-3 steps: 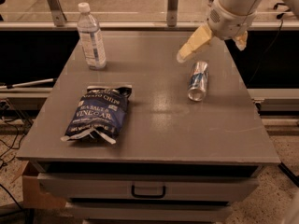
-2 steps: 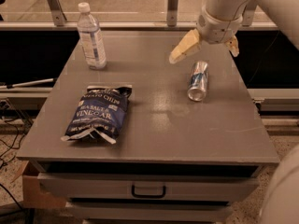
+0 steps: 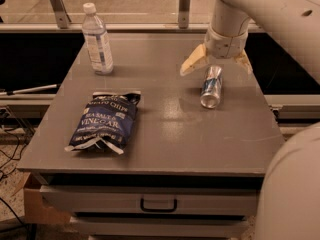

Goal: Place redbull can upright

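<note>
The redbull can (image 3: 211, 86) lies on its side on the right part of the grey table (image 3: 160, 144), silver top pointing toward the front. My gripper (image 3: 216, 64) hangs just above the can's far end. Its two tan fingers (image 3: 193, 63) are spread wide, one left of the can and one on the right, and hold nothing.
A clear water bottle (image 3: 97, 40) with a white cap stands upright at the table's back left. A dark blue chip bag (image 3: 104, 121) lies flat at the left front. A drawer with a handle (image 3: 158, 204) sits under the tabletop. My arm fills the right side of the view.
My gripper has moved left and down from above the table's back right until it sits over the can's far end. The can, bottle and bag have not moved.
</note>
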### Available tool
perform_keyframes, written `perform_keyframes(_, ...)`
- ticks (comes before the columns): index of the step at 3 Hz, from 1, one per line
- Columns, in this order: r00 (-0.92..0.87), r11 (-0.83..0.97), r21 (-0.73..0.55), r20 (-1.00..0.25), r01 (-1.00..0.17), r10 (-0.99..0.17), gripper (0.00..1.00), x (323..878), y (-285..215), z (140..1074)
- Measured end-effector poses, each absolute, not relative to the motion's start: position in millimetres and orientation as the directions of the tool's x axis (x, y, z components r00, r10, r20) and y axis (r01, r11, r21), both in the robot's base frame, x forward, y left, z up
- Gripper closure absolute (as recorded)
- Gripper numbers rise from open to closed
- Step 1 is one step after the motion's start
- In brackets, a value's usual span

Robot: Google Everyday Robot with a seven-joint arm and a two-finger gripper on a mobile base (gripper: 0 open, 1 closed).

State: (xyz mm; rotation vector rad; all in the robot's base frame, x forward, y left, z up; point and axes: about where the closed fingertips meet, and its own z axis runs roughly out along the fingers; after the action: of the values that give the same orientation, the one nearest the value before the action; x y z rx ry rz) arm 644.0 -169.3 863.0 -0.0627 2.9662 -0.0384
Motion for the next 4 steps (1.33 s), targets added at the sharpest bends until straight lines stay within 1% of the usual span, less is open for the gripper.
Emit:
perform_keyframes(1, -0.987, 0.999, -0.038, -0.162, 0.005, -0.001, 0.00, 645.5, -176.4, 849.3)
perform_keyframes(2, -0.989, 0.999, -0.036, -0.150, 0.025, 0.019, 0.01, 647.6, -179.7, 838.2)
perform_keyframes(3, -0.990, 0.999, -0.033, -0.141, 0.028, 0.023, 0.23, 649.1, -179.8, 833.0)
perform_keyframes(4, -0.990, 0.999, -0.029, -0.139, 0.016, 0.012, 0.46, 650.5, -176.0, 832.7)
